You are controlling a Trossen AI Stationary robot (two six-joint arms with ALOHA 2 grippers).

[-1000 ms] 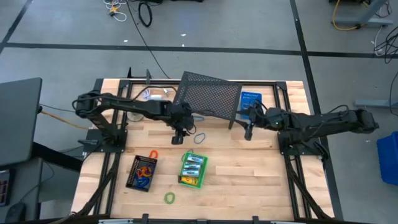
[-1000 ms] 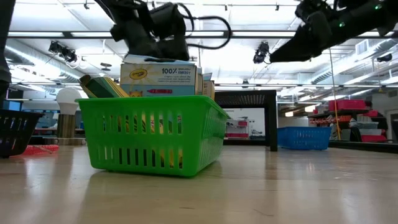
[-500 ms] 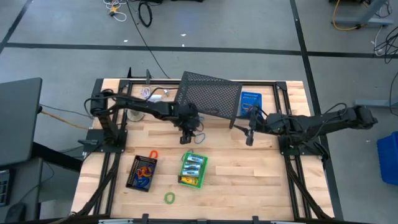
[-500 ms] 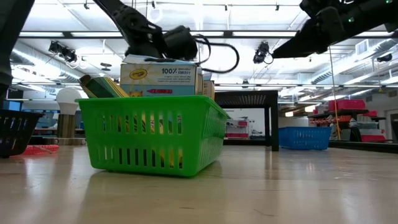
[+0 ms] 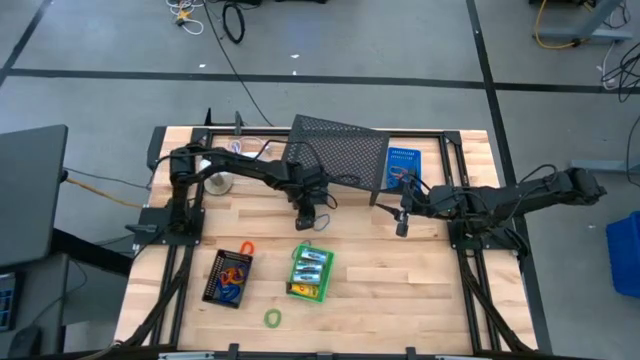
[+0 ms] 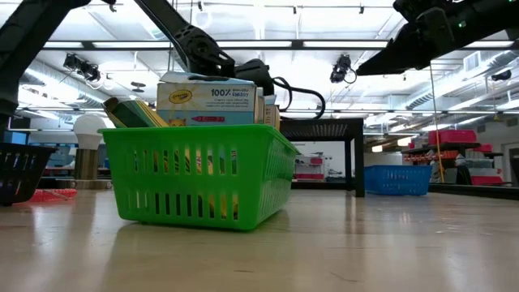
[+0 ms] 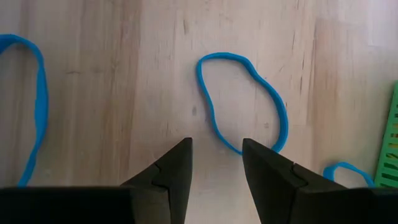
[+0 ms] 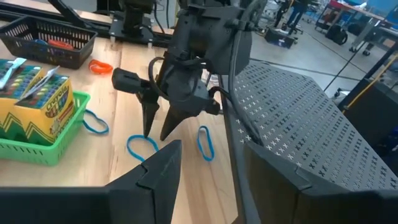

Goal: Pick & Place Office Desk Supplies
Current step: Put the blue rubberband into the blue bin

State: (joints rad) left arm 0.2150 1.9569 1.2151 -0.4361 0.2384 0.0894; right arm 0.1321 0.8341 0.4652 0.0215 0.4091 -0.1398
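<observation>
- The left gripper (image 5: pixel 309 219) hangs over the middle of the table (image 5: pixel 400 290), fingers pointing down and parted with nothing between them; in its wrist view a blue loop (image 7: pixel 242 102) lies flat on the wood just ahead of the tips.
- Two more blue loops (image 7: pixel 28 106) show at the edges of that wrist view, one well off to the side, one beside the green basket's rim (image 7: pixel 390 149).
- At 6 o'clock from the left gripper stands the green basket (image 5: pixel 310 273), holding the yellow crayon boxes (image 5: pixel 312 265); the low view shows them standing above its rim.
- At 8 o'clock from that gripper sits a black basket (image 5: pixel 228 278) with orange and blue loops inside, an orange loop (image 5: pixel 247 246) at its far corner.
- A green loop (image 5: pixel 272 318) lies alone at 6 o'clock, near the table's front edge.
- The right gripper (image 5: pixel 402 226) hovers at 3 o'clock from the left one, well apart, fingers parted and empty.
- Behind both grippers, at 12 o'clock, a black mesh panel (image 5: pixel 335 150) stands tilted, a blue box (image 5: pixel 403 160) beside it.
</observation>
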